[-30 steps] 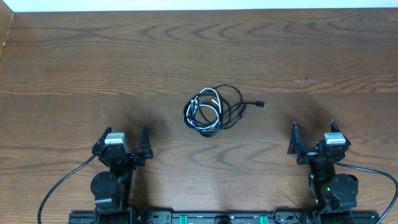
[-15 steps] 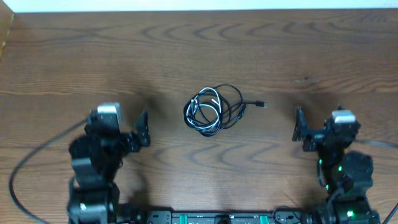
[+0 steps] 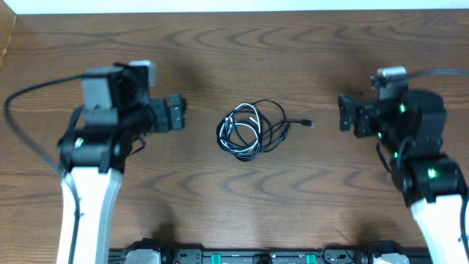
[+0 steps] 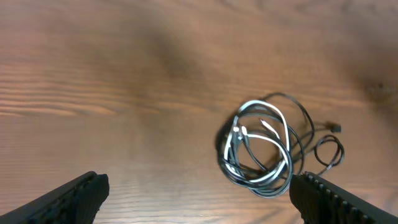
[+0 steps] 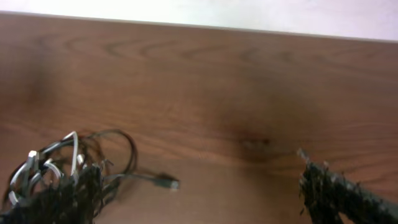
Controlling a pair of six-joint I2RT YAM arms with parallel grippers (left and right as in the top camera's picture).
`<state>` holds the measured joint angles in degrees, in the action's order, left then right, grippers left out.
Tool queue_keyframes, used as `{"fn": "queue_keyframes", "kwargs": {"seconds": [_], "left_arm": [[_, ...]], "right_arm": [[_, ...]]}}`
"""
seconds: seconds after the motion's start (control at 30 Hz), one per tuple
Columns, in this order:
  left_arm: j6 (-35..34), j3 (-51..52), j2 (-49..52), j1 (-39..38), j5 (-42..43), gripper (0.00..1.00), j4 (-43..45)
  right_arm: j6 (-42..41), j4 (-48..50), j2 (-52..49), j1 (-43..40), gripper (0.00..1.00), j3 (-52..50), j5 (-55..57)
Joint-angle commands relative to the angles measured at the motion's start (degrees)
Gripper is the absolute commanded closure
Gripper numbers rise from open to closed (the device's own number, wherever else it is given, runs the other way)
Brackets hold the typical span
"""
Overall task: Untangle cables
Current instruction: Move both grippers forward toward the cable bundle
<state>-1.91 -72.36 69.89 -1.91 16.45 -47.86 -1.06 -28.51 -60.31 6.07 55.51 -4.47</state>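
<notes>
- We are looking at the cables (image 3: 249, 130) lying as one small bundle near the middle of the worktop (image 3: 293, 44). Black loops are coiling around a thicker white strand, and one black tail with a plug end (image 3: 310, 122) is trailing out toward the right arm.
- We are judging that loose tail to be the natural place to start, since it is lying clear of the coil.
- The left end effector (image 3: 179, 114) is hovering well apart from the bundle, with jaws spread wide. Its fingers (image 4: 78, 194) are sitting at the two lower corners of the left wrist view, holding nothing.
- The right end effector (image 3: 343, 113) is facing the bundle from the opposite side, near the plug end, likewise gaping and empty.
- We are reading this flanking pose as preparation for each arm to take a strand and pull outward.
- We are failing to make out how the strands are crossing inside the coil, or how many black cables there are. The right wrist view is blurred, and its near finger is covering part of the bundle.
</notes>
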Motion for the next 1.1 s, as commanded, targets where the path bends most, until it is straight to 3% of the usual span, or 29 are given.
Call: {"fn": "queue_keyframes", "kwargs": {"seconds": [0.0,0.4,0.57,0.67,0.8,0.93,1.07], "left_arm": [[-3.3,-0.7,6.2,-3.3,0.5,0.02,-1.2],[-2.6,-0.6,21.8,-6.4,3.9,0.0,0.6],[-0.4,-0.6,25.6,-6.9,4.0,0.01,0.8],[0.2,-0.6,27.6,-8.3,3.9,0.08,1.0],[0.4,-0.6,28.1,-11.2,3.9,0.11,1.6],[0.3,-0.6,28.1,-15.4,4.0,0.11,2.4],[-5.3,-0.6,28.2,-20.2,3.9,0.11,6.0]], "right_arm": [[-0.6,-3.1,-5.6,-0.1,0.01,5.0,-5.9],[-0.6,-2.8,-13.9,-0.1,0.01,6.3,-20.0],[-0.6,-4.8,-14.4,0.0,0.02,6.2,-19.9],[-0.8,-5.1,-15.4,0.0,0.09,6.2,-19.9],[-1.9,-4.9,-16.4,0.0,0.11,6.2,-19.1],[-6.5,-5.2,-16.7,-0.9,0.12,6.2,-13.0],[-7.2,-4.1,-16.7,-4.7,0.12,6.2,-12.2]]}}
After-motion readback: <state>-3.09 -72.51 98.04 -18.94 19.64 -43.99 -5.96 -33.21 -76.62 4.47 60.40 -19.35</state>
